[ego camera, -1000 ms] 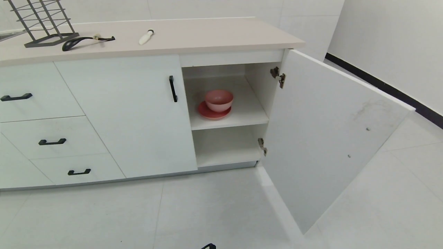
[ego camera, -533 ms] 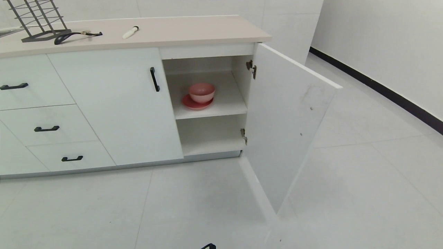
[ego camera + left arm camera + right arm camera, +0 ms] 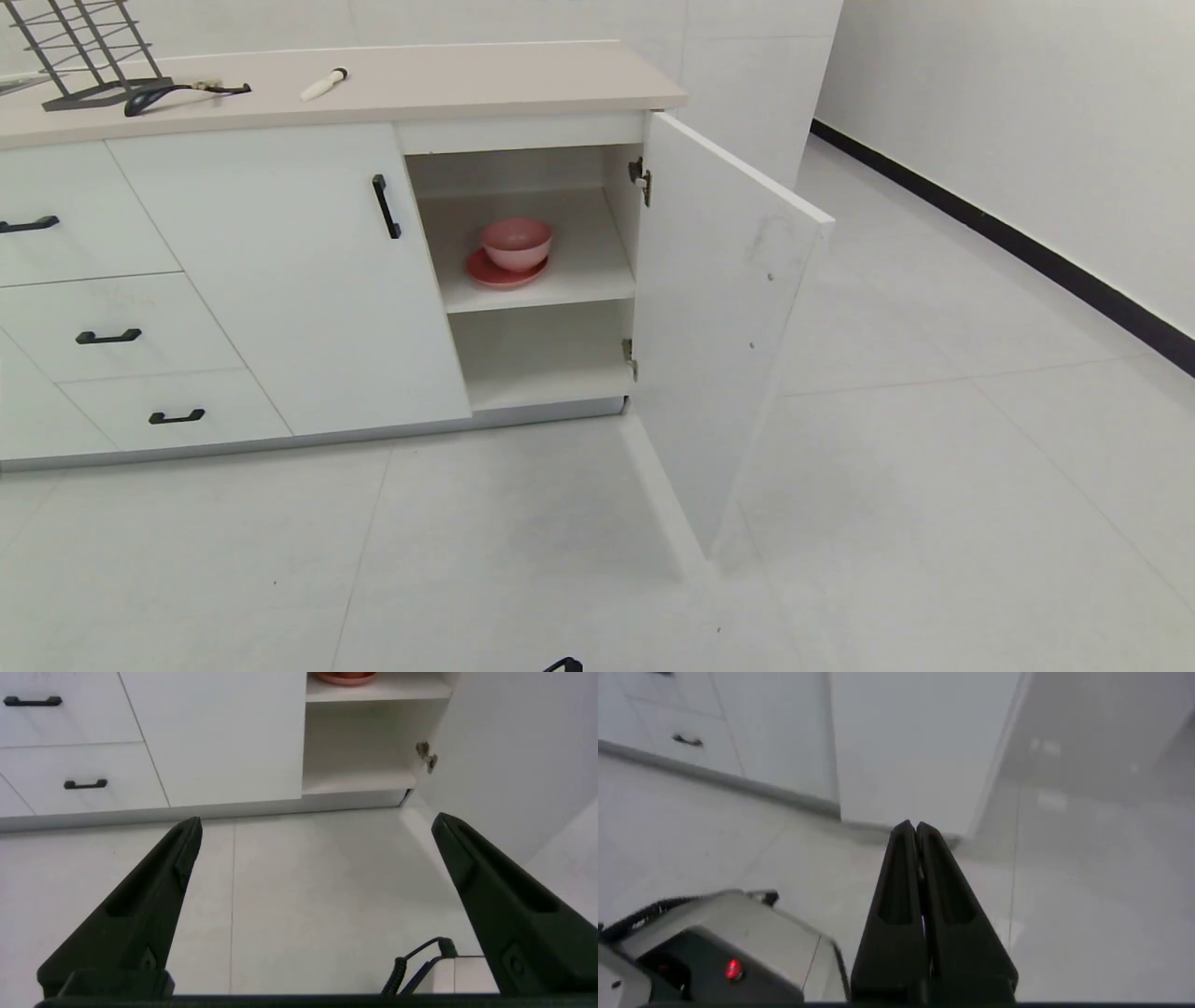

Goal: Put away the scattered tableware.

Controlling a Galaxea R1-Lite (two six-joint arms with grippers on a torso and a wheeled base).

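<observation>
Pink bowl (image 3: 516,243) on plate (image 3: 478,272), cabinet shelf (image 3: 583,271), far from jaws

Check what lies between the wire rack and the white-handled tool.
A black ladle, close by the rack, on the countertop in the head view.

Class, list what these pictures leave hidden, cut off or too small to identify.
Head view: rack cut off by the top edge; white-handled utensil too small to identify; closed door hides that compartment.
Left wrist view: red plate cut off by the top edge.
</observation>
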